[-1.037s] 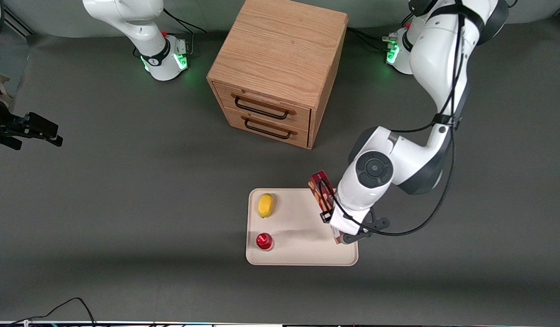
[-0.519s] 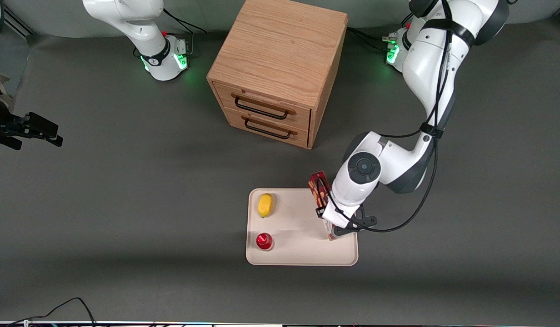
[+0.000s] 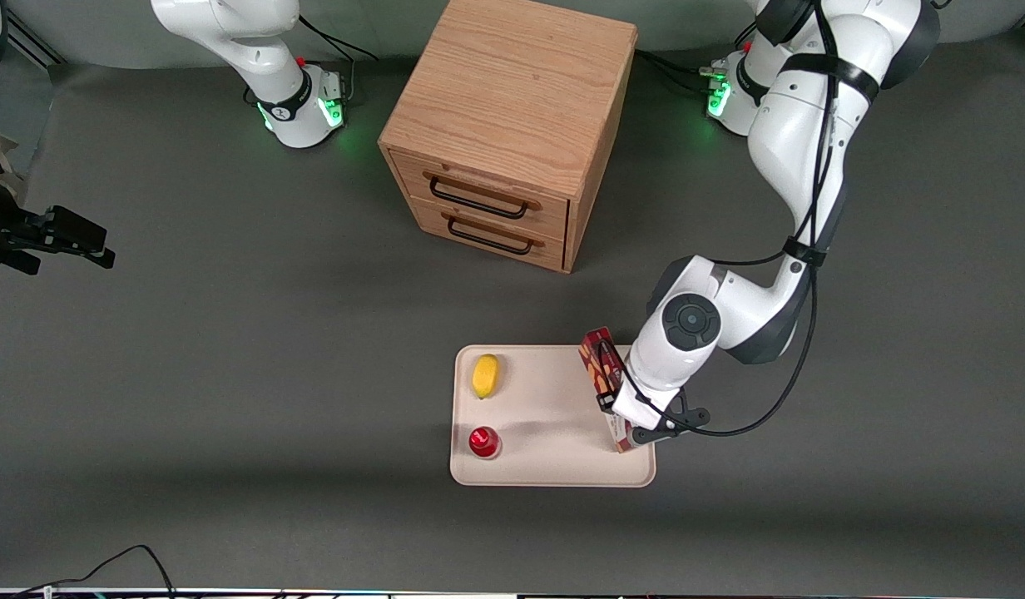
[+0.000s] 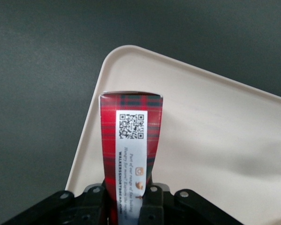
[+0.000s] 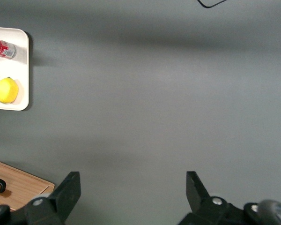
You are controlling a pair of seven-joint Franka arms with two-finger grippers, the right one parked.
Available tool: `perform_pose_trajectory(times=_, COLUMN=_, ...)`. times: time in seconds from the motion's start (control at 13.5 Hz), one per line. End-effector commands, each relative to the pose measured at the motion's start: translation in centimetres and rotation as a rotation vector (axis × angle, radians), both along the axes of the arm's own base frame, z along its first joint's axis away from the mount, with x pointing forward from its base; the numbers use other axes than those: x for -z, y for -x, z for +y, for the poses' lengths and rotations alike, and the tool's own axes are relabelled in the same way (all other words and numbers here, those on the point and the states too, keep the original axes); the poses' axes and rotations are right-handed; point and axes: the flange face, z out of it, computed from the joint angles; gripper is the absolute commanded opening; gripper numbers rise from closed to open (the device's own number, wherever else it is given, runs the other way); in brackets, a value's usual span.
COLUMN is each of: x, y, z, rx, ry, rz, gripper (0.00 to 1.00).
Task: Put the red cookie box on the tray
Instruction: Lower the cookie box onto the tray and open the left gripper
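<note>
Gripper (image 3: pixel 627 416): L arm's; over the tray's edge toward working arm's end; fingers (image 4: pixel 152 199) pinching red cookie box from both sides.
Red cookie box (image 3: pixel 605 374): held lengthwise above tray; label end w/ QR code faces wrist cam; one end nearer front cam, other end only appears to reach past tray's rim toward cabinet. Can't tell if underside touches tray yet.
Tray (image 3: pixel 554 470): cream, low rim, on dark table, nearer front cam than cabinet.
Tray contents: lemon (image 3: pixel 485 375); small red can (image 3: pixel 484 442), nearer front cam than lemon. Both well apart from box, toward parked arm's end of tray.
Cabinet (image 3: pixel 507 125): wood, 2 drawers, both closed; contents not visible.
Risk 1: box sits close along tray edge; if let go here, prob. lands on tray.
Risk 2: box is within rim, but release could leave it propped, not flat.
Risk 3: if dropped from height, slim carton may bounce or roll onto narrow side.
Risk 4: low; can and lemon not in path.
</note>
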Motion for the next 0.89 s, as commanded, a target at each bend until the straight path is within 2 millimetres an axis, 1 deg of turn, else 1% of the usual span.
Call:
perform_pose_trajectory(times=0.0, x=1.6, y=-0.3, z=0.1, rx=0.010, ry=0.006, rz=-0.034, gripper=0.00)
perform_pose_trajectory(times=0.15, x=1.5, y=-0.5, z=0.3, rx=0.007, ry=0.007, rz=-0.038, gripper=0.00)
perform_pose_trajectory(times=0.22, x=1.5, y=-0.5, z=0.3, rx=0.007, ry=0.006, rz=-0.040, gripper=0.05)
perform_pose_trajectory(times=0.3, x=1.4, y=-0.6, z=0.4, rx=0.007, ry=0.007, rz=-0.042, gripper=0.21)
perform_pose_trajectory(times=0.44, x=1.2, y=-0.7, z=0.4, rx=-0.001, ry=0.010, rz=-0.043, gripper=1.00)
perform_pose_trajectory(times=0.67, x=-0.2, y=-1.1, z=0.6, rx=-0.007, ry=-0.008, rz=-0.026, gripper=1.00)
perform_pose_trajectory(times=0.81, x=-3.1, y=-1.7, z=0.9, rx=-0.018, ry=-0.041, rz=0.006, gripper=1.00)
